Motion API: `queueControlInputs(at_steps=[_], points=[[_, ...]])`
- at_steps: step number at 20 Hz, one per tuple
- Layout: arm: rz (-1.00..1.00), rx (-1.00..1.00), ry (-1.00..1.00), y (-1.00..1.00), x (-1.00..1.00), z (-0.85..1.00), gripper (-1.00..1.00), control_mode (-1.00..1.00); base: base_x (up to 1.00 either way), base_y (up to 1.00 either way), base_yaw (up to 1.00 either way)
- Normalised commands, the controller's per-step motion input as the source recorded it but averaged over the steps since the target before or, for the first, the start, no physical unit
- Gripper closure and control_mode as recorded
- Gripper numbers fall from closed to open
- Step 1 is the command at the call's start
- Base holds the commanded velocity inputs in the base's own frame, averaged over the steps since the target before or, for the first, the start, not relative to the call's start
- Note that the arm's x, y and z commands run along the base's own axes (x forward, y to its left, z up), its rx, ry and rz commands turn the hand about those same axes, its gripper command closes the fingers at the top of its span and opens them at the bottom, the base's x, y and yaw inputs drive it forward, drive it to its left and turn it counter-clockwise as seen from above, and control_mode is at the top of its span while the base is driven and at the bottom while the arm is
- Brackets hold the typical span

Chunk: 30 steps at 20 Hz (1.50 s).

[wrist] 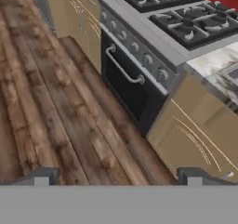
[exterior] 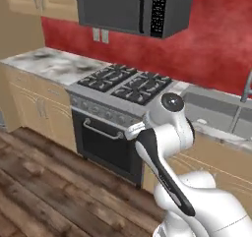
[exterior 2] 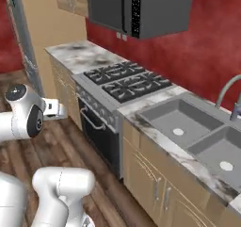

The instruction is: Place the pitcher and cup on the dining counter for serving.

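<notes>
My two small dark fingertips (wrist: pixel 41 176) stand spread wide with nothing between them, so my gripper (wrist: pixel 118 177) is released above the brown wooden plank floor (wrist: pixel 42 102). Just ahead stands the black oven door with its curved silver handle (wrist: pixel 123 69), under the black gas stove grates (wrist: pixel 186 14). Beige cabinet doors (wrist: pixel 200 135) sit beside it, below the marble counter with the grey double sink (exterior 2: pixel 188 127).

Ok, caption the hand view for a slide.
Open jaws over the wood floor, facing the oven door beneath the gas stove.
</notes>
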Motion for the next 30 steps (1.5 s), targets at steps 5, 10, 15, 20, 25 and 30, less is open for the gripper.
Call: queueControlInputs(at_steps=[5, 10, 15, 20, 25, 30], points=[[0.0, 0.0, 0.0, 0.0, 0.0, 0.0, -1.0, 1.0, 0.0, -0.07, -0.89], [0.0, 0.0, 0.0, 0.0, 0.0, 0.0, -1.0, 1.0, 0.0, -0.16, -0.86], [0.0, 0.0, 0.0, 0.0, 0.0, 0.0, -1.0, 1.0, 0.0, -0.4, -0.78], [0.0, 0.0, 0.0, 0.0, 0.0, 0.0, -1.0, 1.0, 0.0, -0.88, -0.43], [0.0, 0.0, 0.0, 0.0, 0.0, 0.0, -1.0, 1.0, 0.0, -0.99, -0.17], [0.0, 0.0, 0.0, 0.0, 0.0, 0.0, -1.0, 1.0, 0.0, -1.0, -0.11]])
